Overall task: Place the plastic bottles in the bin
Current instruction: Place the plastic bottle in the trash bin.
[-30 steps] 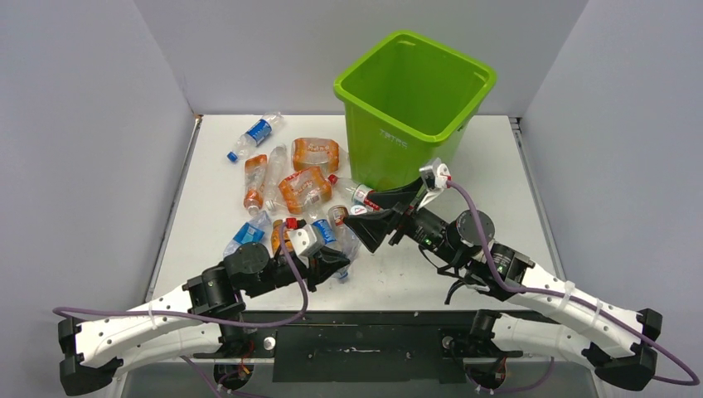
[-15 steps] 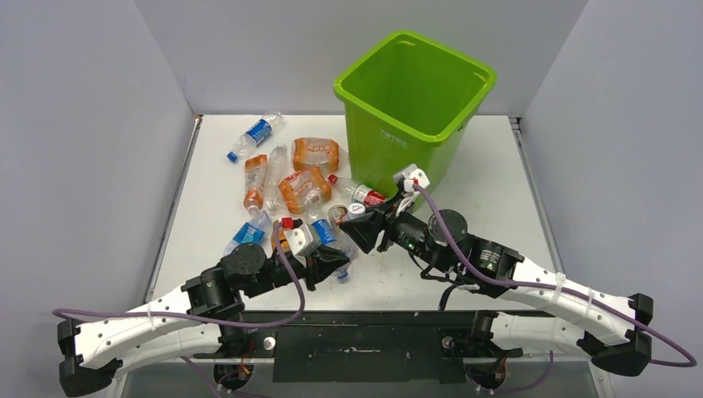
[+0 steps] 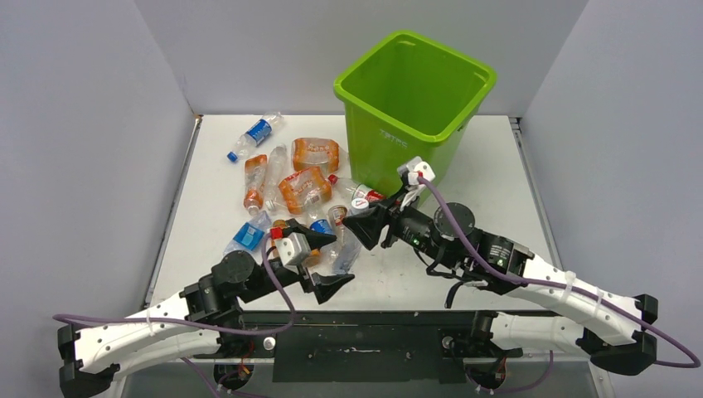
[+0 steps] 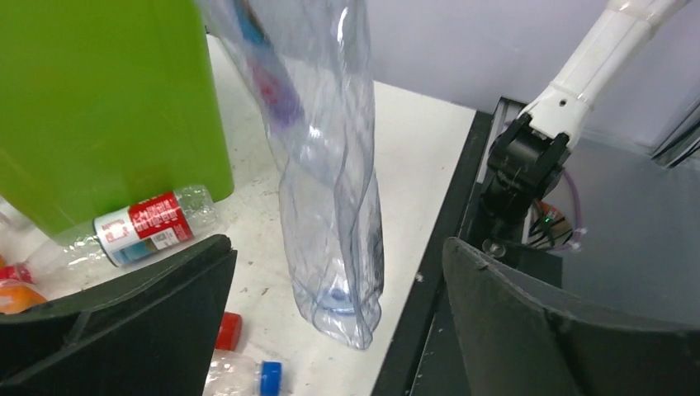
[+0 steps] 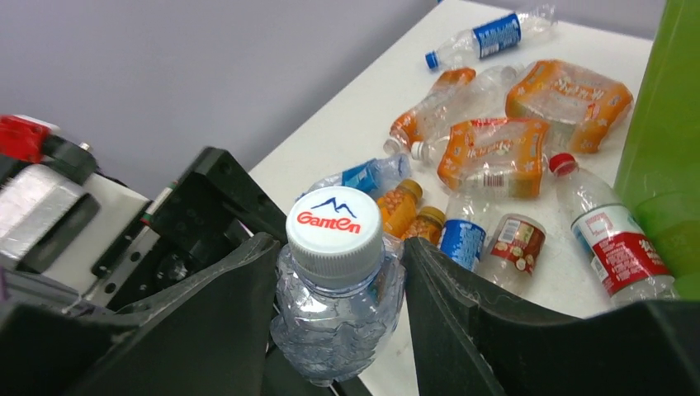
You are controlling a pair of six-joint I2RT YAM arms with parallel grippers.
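Jaws: right gripper [image 3: 358,233] pinches a clear bottle [image 5: 334,312] under its cap [image 5: 334,224] near the table's [image 3: 497,170] front edge, left gripper [image 3: 341,259] gapes wide around it; grasp looks done, next lift over bin [image 3: 390,112] rim.

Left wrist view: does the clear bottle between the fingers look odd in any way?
Yes. The clear bottle is crushed and twisted, yet upright, because the right gripper pinches its neck below the white cap.

Crumpled clear plastic bottle [image 5: 334,318] in black right gripper [image 5: 338,247]: white cap, red lettering, blue peak logo. Beyond the gripper: squashed orange-wrapped bottles [image 5: 493,153], blue-labelled clear bottle [image 5: 495,33], red-and-white-labelled clear bottle [image 5: 617,246]. To its right: plain lime-green plastic bin [image 5: 673,124].
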